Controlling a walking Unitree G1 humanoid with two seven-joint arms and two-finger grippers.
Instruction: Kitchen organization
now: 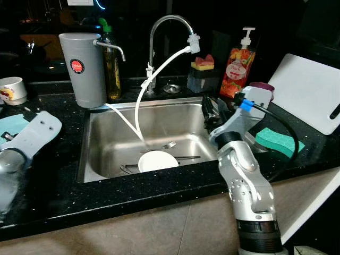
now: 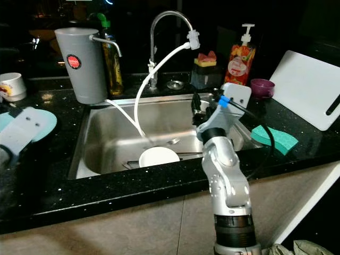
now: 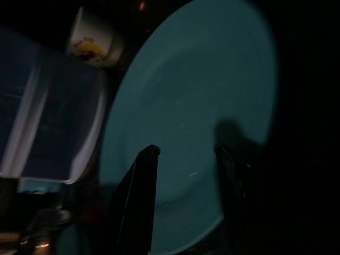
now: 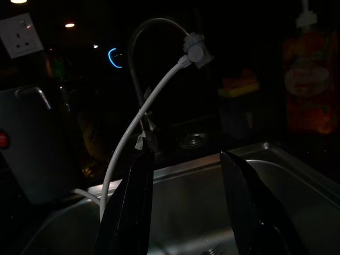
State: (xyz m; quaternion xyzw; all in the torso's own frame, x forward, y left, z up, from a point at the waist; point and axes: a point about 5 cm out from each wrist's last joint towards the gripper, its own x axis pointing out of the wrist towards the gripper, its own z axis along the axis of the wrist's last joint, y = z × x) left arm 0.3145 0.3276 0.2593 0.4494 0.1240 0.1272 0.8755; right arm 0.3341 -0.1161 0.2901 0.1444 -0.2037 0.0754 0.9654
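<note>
A white dish [image 1: 158,160] lies upside down in the steel sink [image 1: 106,119] with a fork [image 1: 168,144] and other cutlery beside it. My right gripper [image 1: 211,112] hovers over the sink's right side. Its fingers [image 4: 130,212] are open with nothing between them, facing the faucet [image 4: 141,37]. On the counter left of the sink lies a teal plate [image 3: 202,95]. My left gripper [image 3: 186,150] hangs open just above it, not touching. A white mug [image 1: 11,89] stands behind the plate.
A grey water filter jug [image 1: 82,69] and an oil bottle [image 1: 110,58] stand behind the sink. A white hose [image 1: 159,71] runs from the faucet into the basin. On the right are a soap dispenser [image 1: 237,66], a green sponge [image 1: 279,141] and a white cutting board [image 1: 311,98].
</note>
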